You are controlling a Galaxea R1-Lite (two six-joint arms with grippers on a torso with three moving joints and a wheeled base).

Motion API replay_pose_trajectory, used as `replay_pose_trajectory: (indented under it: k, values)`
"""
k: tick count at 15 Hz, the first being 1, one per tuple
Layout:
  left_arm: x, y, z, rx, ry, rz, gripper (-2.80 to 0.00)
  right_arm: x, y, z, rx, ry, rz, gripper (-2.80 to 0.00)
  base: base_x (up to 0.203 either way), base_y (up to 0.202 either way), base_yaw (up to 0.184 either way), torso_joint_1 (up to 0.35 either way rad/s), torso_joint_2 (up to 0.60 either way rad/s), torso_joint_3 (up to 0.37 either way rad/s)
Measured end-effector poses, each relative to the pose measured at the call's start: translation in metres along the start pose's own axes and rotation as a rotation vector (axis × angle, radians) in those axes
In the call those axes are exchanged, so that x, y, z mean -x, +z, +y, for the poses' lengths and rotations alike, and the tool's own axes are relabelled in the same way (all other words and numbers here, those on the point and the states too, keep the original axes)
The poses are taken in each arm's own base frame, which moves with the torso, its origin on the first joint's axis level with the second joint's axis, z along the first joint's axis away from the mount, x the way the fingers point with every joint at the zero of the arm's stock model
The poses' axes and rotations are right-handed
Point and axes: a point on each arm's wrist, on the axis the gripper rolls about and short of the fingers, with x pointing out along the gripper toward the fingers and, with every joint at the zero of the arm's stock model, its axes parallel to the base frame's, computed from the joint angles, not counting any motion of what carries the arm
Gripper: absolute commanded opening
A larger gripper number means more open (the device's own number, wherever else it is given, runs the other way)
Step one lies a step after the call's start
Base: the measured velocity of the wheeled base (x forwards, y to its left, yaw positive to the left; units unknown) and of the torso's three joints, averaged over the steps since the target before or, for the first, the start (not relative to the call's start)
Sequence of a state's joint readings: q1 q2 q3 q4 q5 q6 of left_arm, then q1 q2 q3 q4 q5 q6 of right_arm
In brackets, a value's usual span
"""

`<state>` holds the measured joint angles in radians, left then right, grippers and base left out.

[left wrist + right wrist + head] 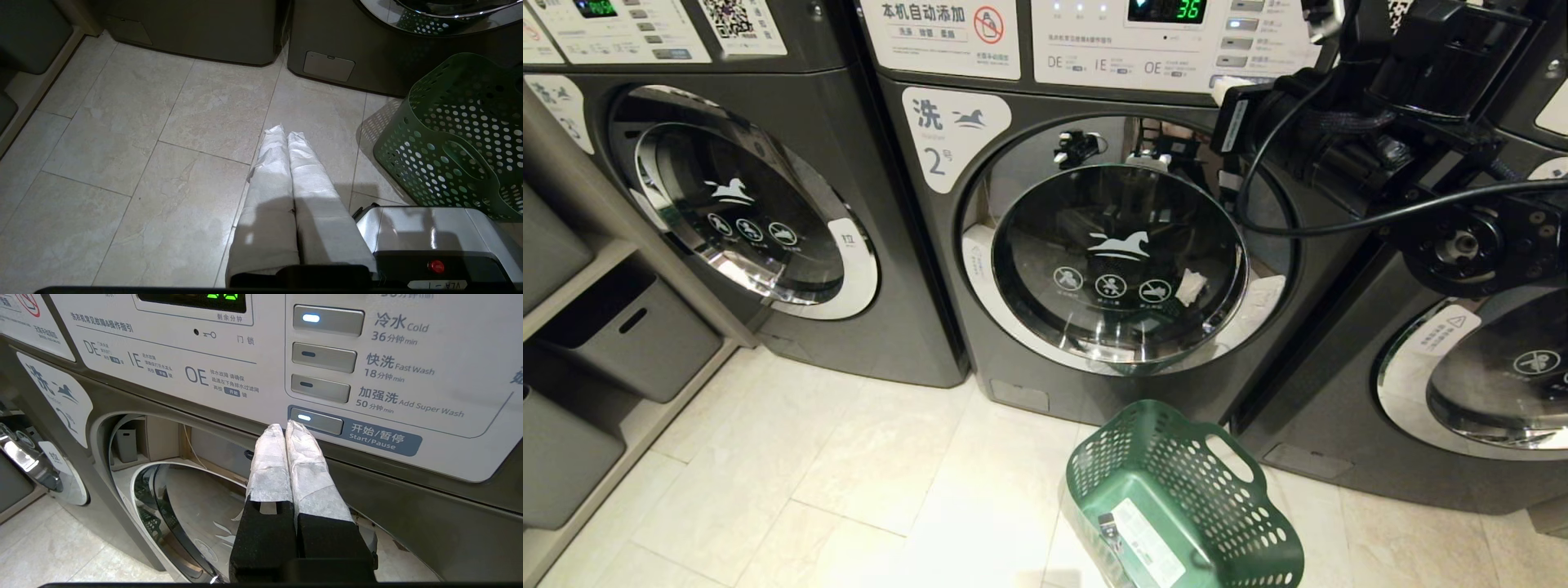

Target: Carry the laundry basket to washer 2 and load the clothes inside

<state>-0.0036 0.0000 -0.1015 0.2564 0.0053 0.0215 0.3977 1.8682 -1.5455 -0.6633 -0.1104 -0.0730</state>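
The right gripper is reaching up to the control panel of washer 2, its 2 white-wrapped fingers pressing together with nothing between them. Their tips are sitting at the lit Start/Pause button; whether they are actually touching it cannot be told. Just above the tips the 3 wash-mode buttons are stacking up, and below them the round door of washer 2 is lying shut.

The laundry basket is standing upright on the tiled floor well below the right gripper, in front of washer 2, its sticker-bearing base showing in the head view and no clothes showing in it. No pale denim garment is showing in any view; a white scrap is showing on the door glass, and it is too small to name.

The left gripper is hanging low over the floor, its fingers also closing flat together and holding nothing, with the basket just beside it.

As a judgement, the loading is looking finished and the step in hand is starting the wash. The button is stiff and flat, so it is calling for a short, square push from the closed tips. The basket is looking light and rigid, best taken by the rim at a cut-out handle.
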Motion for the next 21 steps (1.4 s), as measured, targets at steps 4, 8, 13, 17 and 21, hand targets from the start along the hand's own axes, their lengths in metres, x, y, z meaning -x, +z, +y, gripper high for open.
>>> replay_pose_trajectory:
  k: [4,8,13,17,21]
  values:
    - [0.0,0.0,0.0,0.0,0.001,0.0,-2.8,-0.003,0.001,-0.004,0.003,-0.012,-0.01,-2.8,0.0,0.0,0.0,0.0,0.0,0.0]
    - [0.0,0.0,0.0,0.0,0.001,0.0,-2.8,-0.006,0.0,-0.007,0.006,-0.022,-0.012,-2.8,0.0,0.0,0.0,0.0,0.0,0.0]
    - [0.0,0.0,0.0,0.0,0.0,0.0,-2.8,-0.009,-0.003,-0.008,0.006,-0.025,-0.012,-2.8,0.0,0.0,0.0,0.0,0.0,0.0]
    - [0.0,0.0,0.0,0.001,0.001,0.0,-2.8,-0.015,-0.001,-0.007,0.005,-0.026,-0.027,-2.8,0.0,0.0,0.0,0.0,0.0,0.0]
    - [0.0,0.0,0.0,0.0,0.0,0.0,-2.8,-0.017,-0.004,-0.007,0.016,-0.029,-0.024,-2.8,0.0,0.0,0.0,0.0,0.0,0.0]
